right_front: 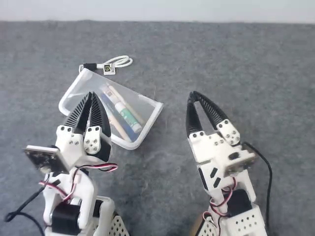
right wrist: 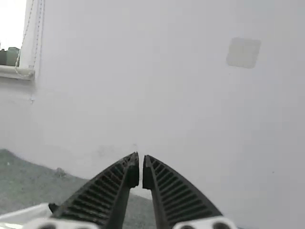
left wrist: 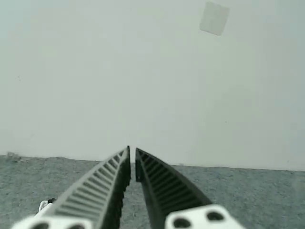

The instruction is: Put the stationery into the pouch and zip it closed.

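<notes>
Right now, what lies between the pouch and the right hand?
In the high view, only bare grey carpet separates the pouch from the right hand.

The counter [right_front: 206, 59] is covered in a grey carpet-like mat [right_front: 162, 196] that runs right up to a plain white wall [left wrist: 143, 71]. There's a small pale square patch [left wrist: 214, 18] on it, plus a bright window [right wrist: 12, 24] with a sill [right wrist: 16, 71] and a hanging cord [right wrist: 26, 33].
</notes>
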Robot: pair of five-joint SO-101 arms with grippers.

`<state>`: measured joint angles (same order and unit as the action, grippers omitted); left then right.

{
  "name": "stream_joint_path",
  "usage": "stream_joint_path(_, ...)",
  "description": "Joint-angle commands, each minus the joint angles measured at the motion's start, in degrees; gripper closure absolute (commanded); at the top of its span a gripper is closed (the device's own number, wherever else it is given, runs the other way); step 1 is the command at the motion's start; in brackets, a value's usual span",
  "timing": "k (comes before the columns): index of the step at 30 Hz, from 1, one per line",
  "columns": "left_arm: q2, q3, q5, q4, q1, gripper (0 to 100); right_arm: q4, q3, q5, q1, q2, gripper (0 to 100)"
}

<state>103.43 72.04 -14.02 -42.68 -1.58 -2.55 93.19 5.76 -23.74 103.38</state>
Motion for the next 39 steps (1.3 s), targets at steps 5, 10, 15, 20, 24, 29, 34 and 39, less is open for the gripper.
stream_joint_path(5,1.0,1.0,-0.4,2.5,0.1,99,1.4,1.4,2.4,0.7,0.7,99.2)
stream_joint_path(10,1.0,1.6,-0.4,2.8,-0.1,99,-0.1,3.3,2.7,0.9,0.4,99.2)
stream_joint_path(15,1.0,1.7,-0.4,2.8,-0.1,99,-8.9,3.3,2.8,0.5,0.6,99.2)
stream_joint_path(20,1.0,1.5,-0.4,2.8,-0.2,98,-18.2,3.3,2.8,0.8,0.6,99.2)
stream_joint_path(24,1.1,0.7,0.7,4.0,-0.2,98,-28.4,3.3,2.8,0.6,0.6,99.2)
stream_joint_path(29,1.1,0.8,2.3,8.3,-0.2,98,-34.6,3.3,2.6,0.9,0.6,99.2)
stream_joint_path(34,1.1,0.6,2.4,12.5,-0.2,98,-40.8,3.3,2.8,1.0,0.6,99.2)
stream_joint_path(39,1.1,3.4,2.5,10.6,-0.2,98,-45.0,3.3,2.8,3.0,0.6,99.2)
